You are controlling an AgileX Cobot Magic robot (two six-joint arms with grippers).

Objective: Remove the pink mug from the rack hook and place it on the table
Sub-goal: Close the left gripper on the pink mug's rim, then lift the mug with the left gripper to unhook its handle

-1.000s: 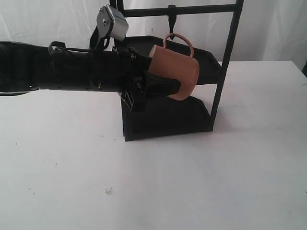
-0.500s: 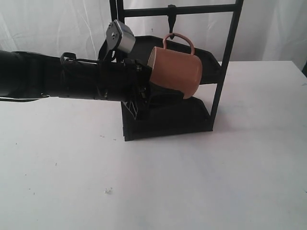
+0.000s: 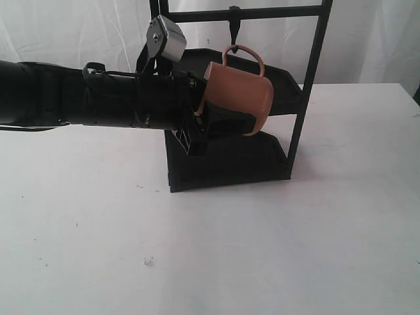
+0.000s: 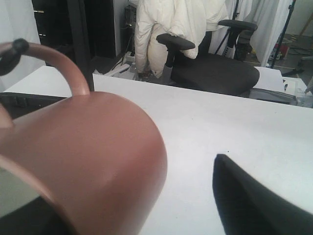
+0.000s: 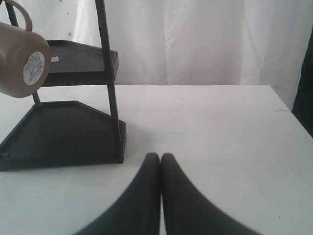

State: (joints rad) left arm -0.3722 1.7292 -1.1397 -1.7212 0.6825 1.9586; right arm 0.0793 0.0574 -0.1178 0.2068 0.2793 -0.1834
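Observation:
The pink mug (image 3: 237, 97) hangs tilted by its loop handle (image 3: 246, 51) on the black rack hook (image 3: 234, 27), its mouth turned toward my left arm. My left gripper (image 3: 226, 118) is open around the mug's wall. One black finger (image 4: 244, 200) stands apart from the mug's side (image 4: 98, 152), with white table showing in the gap. The other finger reaches into the mug's mouth. The hook's tip (image 4: 12, 49) still sits inside the handle. My right gripper (image 5: 160, 156) is shut and empty, low over the table (image 5: 220, 127), to the side of the mug (image 5: 22, 63).
The black two-shelf rack (image 3: 230, 157) stands at the back middle of the table (image 3: 262, 249), its uprights (image 3: 308, 79) and top crossbar (image 3: 275, 12) close round the mug. A white curtain hangs behind. An office chair (image 4: 210, 68) stands beyond the table's far edge.
My left arm dipped a little and then came back up. The mug tipped up and settled back with it, its handle staying on the hook.

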